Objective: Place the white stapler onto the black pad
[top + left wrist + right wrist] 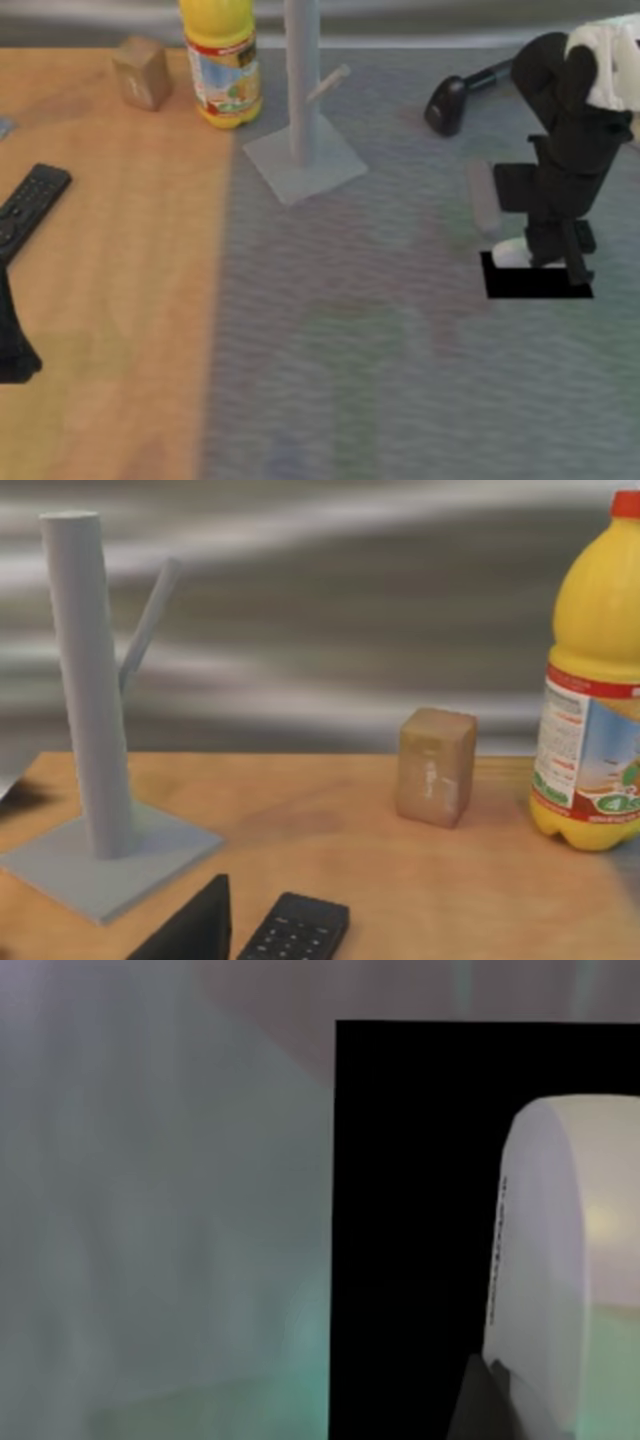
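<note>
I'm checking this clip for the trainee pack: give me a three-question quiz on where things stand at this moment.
1. True or false: the white stapler lies over the black pad.
2. Which arm's hand is at the pad? A) left B) right C) both
3. Fill in: the grey stand stands between the yellow juice bottle and the dark ______.

Key
1. True. Its rounded end shows at the pad's left end, under the right hand.
2. B. The left hand is parked at the table's left edge, near the black remote.
3. barcode scanner
</note>
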Available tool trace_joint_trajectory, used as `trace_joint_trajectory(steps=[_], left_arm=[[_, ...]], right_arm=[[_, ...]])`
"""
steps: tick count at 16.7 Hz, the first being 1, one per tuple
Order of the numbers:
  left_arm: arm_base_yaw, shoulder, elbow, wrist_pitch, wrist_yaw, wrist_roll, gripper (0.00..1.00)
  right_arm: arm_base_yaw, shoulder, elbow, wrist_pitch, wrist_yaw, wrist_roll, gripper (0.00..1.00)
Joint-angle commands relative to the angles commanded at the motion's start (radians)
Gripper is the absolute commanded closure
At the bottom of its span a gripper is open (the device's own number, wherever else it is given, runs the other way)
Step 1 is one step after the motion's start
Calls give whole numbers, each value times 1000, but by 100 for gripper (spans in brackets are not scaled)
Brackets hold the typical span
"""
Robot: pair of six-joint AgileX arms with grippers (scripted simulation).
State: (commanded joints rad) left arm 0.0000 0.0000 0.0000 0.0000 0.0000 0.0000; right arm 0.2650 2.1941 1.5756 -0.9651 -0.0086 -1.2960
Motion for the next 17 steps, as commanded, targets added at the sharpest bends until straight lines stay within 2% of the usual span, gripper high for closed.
trace_joint_trajectory(steps=[4, 17], left_arm=[[0, 0, 0, 0, 0, 0, 0], [0, 0, 0, 0, 0, 0, 0]], right_arm=[[0, 3, -7, 8, 0, 0, 100], [0, 3, -7, 8, 0, 0, 2]])
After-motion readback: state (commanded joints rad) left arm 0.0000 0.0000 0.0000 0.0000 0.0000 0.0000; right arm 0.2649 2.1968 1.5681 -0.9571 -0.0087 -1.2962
